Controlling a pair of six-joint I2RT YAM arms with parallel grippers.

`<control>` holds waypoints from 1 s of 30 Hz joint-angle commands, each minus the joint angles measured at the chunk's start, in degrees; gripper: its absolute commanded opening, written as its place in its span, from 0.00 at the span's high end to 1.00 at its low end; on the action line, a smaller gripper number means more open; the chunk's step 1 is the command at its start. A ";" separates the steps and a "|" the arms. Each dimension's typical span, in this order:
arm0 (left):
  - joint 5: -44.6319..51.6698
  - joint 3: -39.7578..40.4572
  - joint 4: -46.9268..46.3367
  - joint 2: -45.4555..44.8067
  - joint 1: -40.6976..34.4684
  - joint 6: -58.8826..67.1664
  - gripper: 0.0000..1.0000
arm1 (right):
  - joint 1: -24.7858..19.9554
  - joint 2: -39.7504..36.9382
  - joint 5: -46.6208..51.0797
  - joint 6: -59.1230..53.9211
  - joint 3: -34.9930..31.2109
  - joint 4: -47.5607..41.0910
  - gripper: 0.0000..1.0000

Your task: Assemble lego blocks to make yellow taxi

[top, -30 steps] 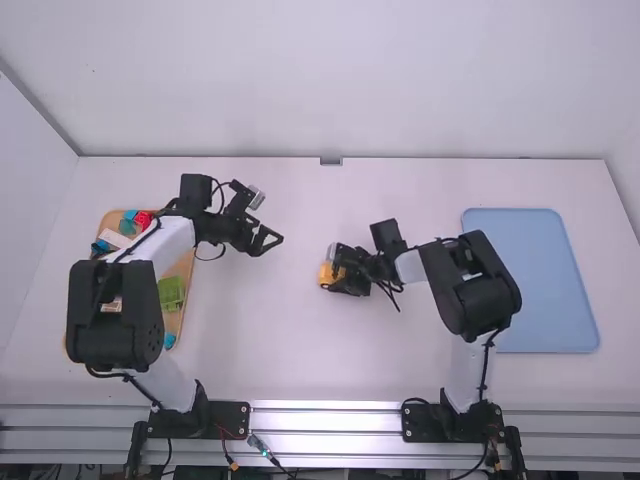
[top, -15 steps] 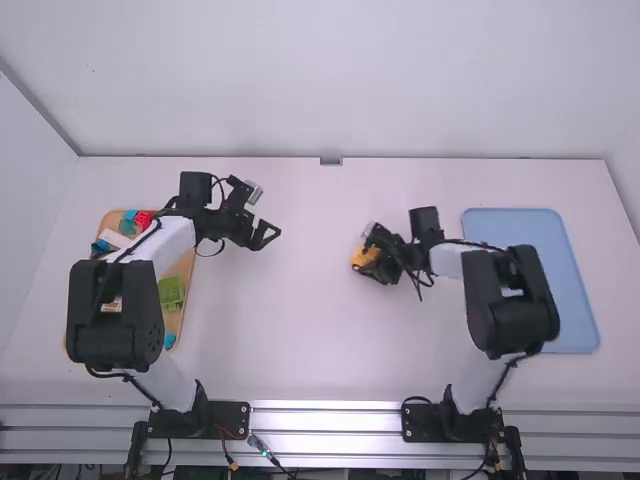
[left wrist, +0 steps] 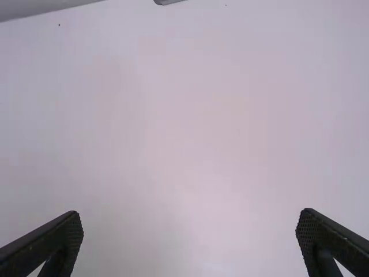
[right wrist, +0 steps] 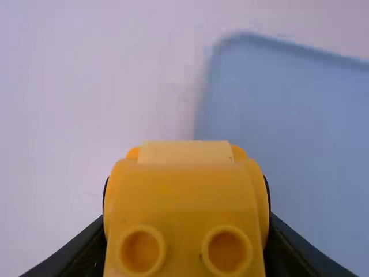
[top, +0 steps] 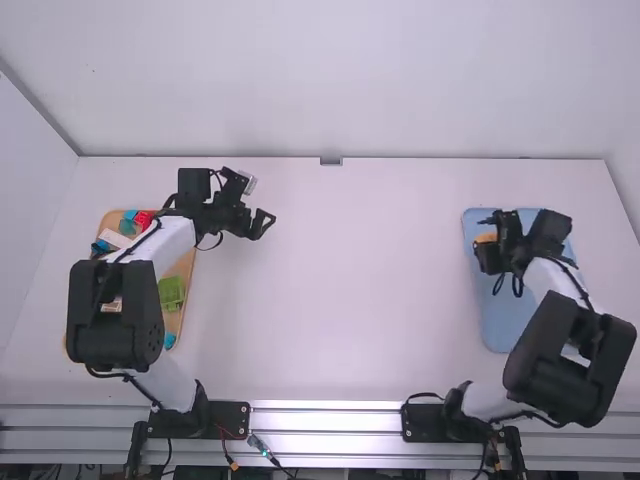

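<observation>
Now, I see R gripper (top: 488,240) clamping yellow taxi (right wrist: 184,193) nr far-left corner of blue tray (top: 508,315); early release could tip it on rim. L gripper (left wrist: 190,218), spread, well left of tray.

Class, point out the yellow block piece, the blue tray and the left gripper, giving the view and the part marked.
Yellow block piece (right wrist: 182,199): right wrist view, middle of its body.
Blue tray (top: 503,316): high view, bare surface.
Left gripper (left wrist: 191,212): left wrist view, midway between fingertips.

Yellow taxi (right wrist: 184,196): smooth plastic. Tray (top: 502,310): smooth, matt. Table (top: 330,330): smooth, matt. Fingers (left wrist: 66,234): matt, rough-textured.
</observation>
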 commanded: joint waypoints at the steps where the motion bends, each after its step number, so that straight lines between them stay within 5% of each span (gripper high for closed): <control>1: 0.22 0.46 -0.02 -1.07 0.00 -0.35 0.01 | -2.89 3.19 1.51 5.03 0.63 1.64 0.63; 13: 0.22 0.46 0.20 -1.07 -0.42 -0.35 0.01 | -6.56 13.18 1.40 5.70 0.63 7.74 0.66; 18: -1.75 0.46 -0.20 -1.07 -0.61 -0.39 0.01 | -3.89 11.06 3.43 5.75 0.63 6.84 0.04; 22: -10.58 0.46 -0.81 -1.07 -0.72 -6.03 0.01 | -1.62 7.80 6.01 7.72 0.63 5.68 0.01; 30: -11.85 0.52 -1.20 -2.58 -2.80 -5.31 0.01 | 4.70 -3.89 9.46 10.12 0.63 -0.68 0.01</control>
